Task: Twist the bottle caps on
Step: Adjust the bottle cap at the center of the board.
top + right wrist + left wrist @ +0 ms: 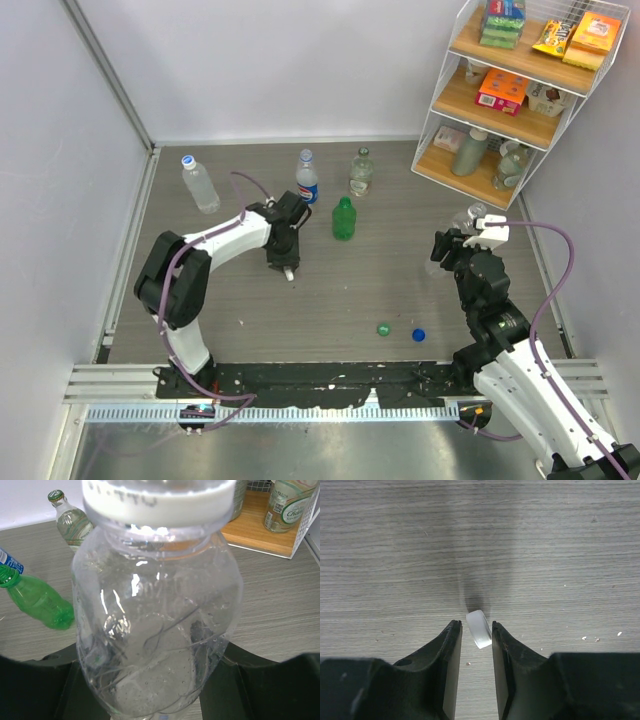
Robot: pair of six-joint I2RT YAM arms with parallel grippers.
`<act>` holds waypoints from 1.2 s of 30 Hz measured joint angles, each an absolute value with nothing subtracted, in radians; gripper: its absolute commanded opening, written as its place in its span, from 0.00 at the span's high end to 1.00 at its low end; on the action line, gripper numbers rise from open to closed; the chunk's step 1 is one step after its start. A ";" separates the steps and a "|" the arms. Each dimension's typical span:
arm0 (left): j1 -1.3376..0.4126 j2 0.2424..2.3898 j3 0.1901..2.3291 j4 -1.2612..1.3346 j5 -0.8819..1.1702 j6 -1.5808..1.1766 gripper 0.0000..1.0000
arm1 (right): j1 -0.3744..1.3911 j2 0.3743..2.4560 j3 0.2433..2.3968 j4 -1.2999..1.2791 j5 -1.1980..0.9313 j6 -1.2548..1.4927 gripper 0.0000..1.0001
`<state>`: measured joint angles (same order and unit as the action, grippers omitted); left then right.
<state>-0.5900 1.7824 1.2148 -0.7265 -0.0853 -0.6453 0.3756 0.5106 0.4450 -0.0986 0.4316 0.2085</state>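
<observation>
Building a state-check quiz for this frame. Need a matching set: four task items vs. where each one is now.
Items:
1. white cap
2. green cap
3. plain clear bottle
4. green bottle

Places:
A. held in the right gripper
B. lying beside the blue cap
C. standing upright near the cola-label bottle
D. between the fingertips of the left gripper

Pairs: 1-D, 2-B, 3-A, 4-C
</observation>
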 measured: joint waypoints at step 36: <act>-0.647 1.802 1.131 -0.296 0.361 -0.811 0.92 | 0.376 0.495 0.445 -0.099 0.432 0.208 0.99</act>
<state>-0.6472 1.8015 1.1313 -0.2958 0.3607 -0.8108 0.3756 0.4950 0.4450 -0.0990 0.4316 0.2081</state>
